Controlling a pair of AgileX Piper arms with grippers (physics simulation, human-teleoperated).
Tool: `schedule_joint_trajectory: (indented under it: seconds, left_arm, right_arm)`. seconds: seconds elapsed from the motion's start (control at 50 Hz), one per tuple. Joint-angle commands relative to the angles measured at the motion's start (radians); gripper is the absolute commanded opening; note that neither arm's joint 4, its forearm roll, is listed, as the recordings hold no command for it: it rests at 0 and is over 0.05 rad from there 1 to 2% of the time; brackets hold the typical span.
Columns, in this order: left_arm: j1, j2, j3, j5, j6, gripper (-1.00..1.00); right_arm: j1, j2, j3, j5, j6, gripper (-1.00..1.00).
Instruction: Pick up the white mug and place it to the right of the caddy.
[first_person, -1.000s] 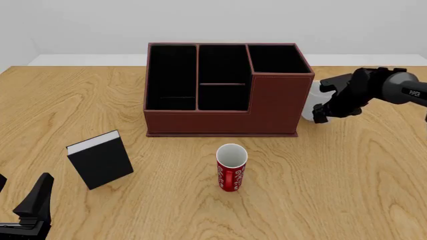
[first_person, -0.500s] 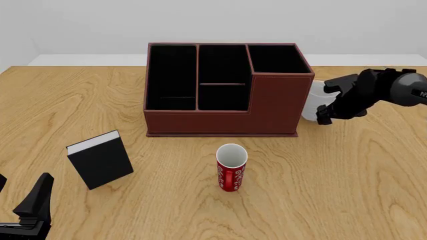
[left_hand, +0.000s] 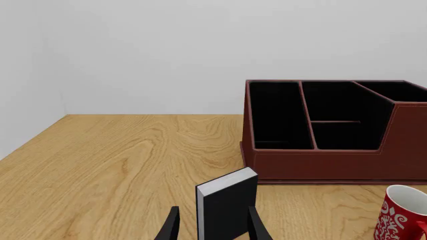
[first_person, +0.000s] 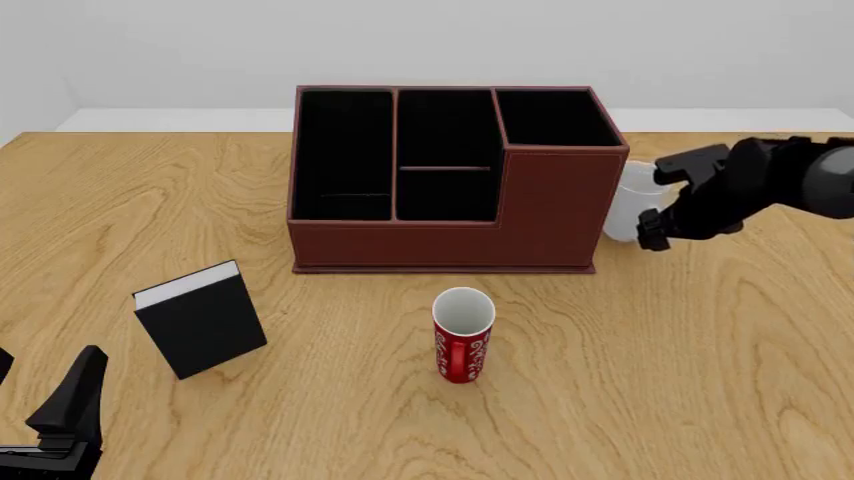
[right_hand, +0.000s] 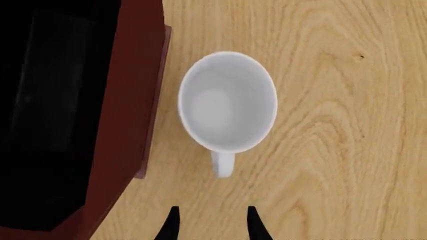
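Front view | glossy white ceramic mug (first_person: 626, 203) stands upright just right of the reddish-brown rectangular caddy (first_person: 454, 182) | right gripper (first_person: 657, 203) beside it, fingers apart, apparently released; left gripper (left_hand: 212, 227) idle, parted.

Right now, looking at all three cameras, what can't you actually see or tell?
- White mug, front view: its right side and handle are hidden by the right gripper.
- Right gripper, front view: too dark to tell whether its fingers touch the mug.
- Red mug, left wrist view: cut off by the picture's edge.
- Left gripper, front view: cut off at the corner.
- Caddy, right wrist view: only one end shows.
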Motion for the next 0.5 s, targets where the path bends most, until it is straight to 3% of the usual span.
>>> schedule_joint_trajectory:
  seconds: [0.02, 0.5]
  left_arm:
    - [0.0, 0.0, 0.0, 0.0, 0.0, 1.0]
    - [0.0, 0.0, 0.0, 0.0, 0.0, 1.0]
  right_arm:
    - [0.026, -0.059, 0.042, -0.009, 0.02, 1.0]
    - [-0.004, -0.154, 0.165, -0.07, -0.013, 1.0]
